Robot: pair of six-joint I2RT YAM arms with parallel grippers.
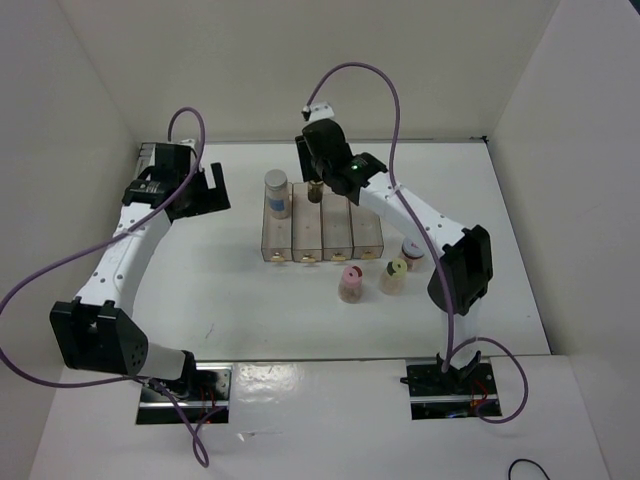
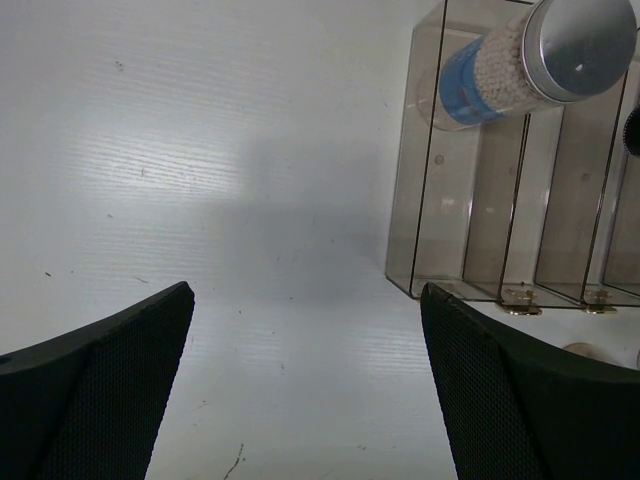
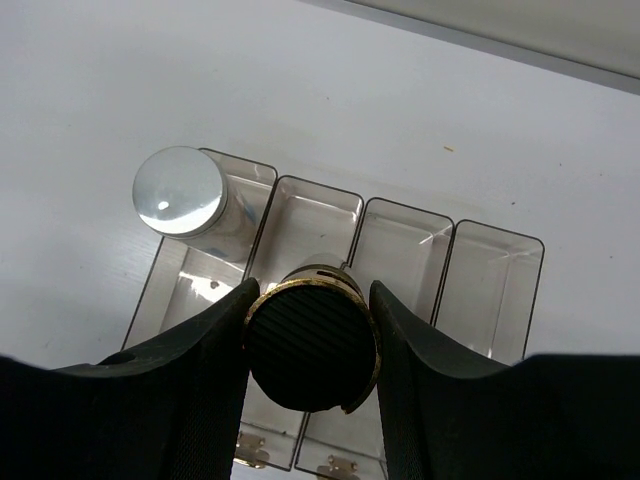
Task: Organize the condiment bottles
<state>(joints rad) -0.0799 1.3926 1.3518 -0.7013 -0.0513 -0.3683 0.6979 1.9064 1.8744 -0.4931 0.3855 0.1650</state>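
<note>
The right gripper [image 3: 312, 345] has its two black fingers [image 3: 200, 370] pressed against the sides of the dark bottle [image 3: 312, 352], whose ribbed black cap and gold band fill the lower centre of the right wrist view. The bottle is upright over the second compartment from the left of the clear rack [image 3: 500, 290]; whether it touches the floor there cannot be told. The silver-capped bottle [image 3: 180, 190] stands in the leftmost compartment, at its far end. The left gripper [image 2: 305, 295] is spread wide with nothing between its fingers, over the bare white table [image 2: 200, 150] just left of the rack. In the top view the pink-capped bottle [image 1: 351, 283] and yellow-green-capped bottle [image 1: 395, 276] stand side by side below the rack, and the pale-lidded bottle [image 1: 412, 250] stands just right of it, partly hidden by the right arm
</note>
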